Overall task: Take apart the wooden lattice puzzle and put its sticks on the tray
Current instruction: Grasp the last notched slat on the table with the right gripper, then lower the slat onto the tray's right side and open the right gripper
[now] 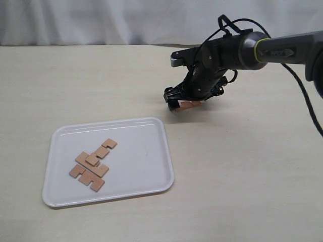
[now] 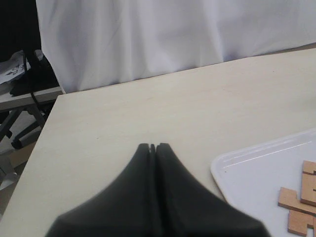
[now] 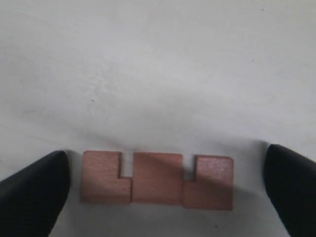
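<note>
No assembled lattice puzzle shows. One reddish-brown notched stick (image 1: 191,104) lies flat on the table, beyond the tray's far right corner. My right gripper (image 1: 184,105) is lowered over it and open. In the right wrist view the stick (image 3: 157,178) lies between the two black fingertips (image 3: 37,190), with a small gap on each side. The white tray (image 1: 146,166) holds several loose sticks (image 1: 93,166) in its left half. In the left wrist view my left gripper (image 2: 153,146) is shut on nothing, above bare table beside the tray's corner (image 2: 247,173). It is out of the exterior view.
A white curtain (image 1: 101,20) hangs behind the table's far edge. The right arm's black cables (image 1: 303,96) loop down at the right. Past the table's edge in the left wrist view stands a stand with dark gear (image 2: 24,84).
</note>
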Action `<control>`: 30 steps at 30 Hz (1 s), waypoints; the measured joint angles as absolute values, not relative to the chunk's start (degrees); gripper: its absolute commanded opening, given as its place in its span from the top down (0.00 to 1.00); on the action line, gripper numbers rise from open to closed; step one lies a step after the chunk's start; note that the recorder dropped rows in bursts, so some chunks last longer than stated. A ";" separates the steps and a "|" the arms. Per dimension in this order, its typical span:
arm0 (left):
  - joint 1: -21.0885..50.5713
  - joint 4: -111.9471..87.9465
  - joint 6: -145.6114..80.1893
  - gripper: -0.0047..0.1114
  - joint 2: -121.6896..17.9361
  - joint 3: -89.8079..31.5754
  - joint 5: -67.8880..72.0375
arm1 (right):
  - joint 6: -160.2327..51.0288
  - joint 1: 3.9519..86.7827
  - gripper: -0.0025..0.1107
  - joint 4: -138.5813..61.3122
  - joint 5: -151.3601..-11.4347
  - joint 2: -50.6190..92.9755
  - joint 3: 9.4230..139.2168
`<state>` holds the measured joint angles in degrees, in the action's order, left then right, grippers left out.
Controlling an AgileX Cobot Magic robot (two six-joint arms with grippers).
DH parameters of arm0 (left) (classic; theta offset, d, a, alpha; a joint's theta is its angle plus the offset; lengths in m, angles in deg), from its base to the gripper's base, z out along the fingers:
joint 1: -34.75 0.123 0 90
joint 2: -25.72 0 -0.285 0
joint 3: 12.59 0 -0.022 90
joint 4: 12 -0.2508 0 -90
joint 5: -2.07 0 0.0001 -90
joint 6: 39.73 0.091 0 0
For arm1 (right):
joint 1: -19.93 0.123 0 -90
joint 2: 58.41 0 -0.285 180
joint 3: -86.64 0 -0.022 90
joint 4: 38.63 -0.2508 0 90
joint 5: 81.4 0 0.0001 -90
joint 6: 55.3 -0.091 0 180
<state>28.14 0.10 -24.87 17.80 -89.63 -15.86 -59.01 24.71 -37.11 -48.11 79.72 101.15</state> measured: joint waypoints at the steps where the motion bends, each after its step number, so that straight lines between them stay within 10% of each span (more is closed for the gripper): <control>1: 28.14 0.10 -24.87 0.96 17.80 -89.63 -15.86 | -59.01 24.71 0.09 -37.11 -48.11 79.81 101.27; 6: 28.14 0.10 -24.87 0.96 17.80 -89.63 -15.86 | -59.07 24.71 0.19 -37.11 -48.23 79.95 101.39; 12: 28.14 0.10 -24.87 0.96 17.80 -89.63 -15.86 | -59.16 24.71 0.93 -37.02 -48.10 80.09 101.49; 30: 28.14 0.10 -24.87 0.96 17.80 -89.63 -15.86 | -44.95 27.14 0.93 -47.27 -45.61 62.96 98.47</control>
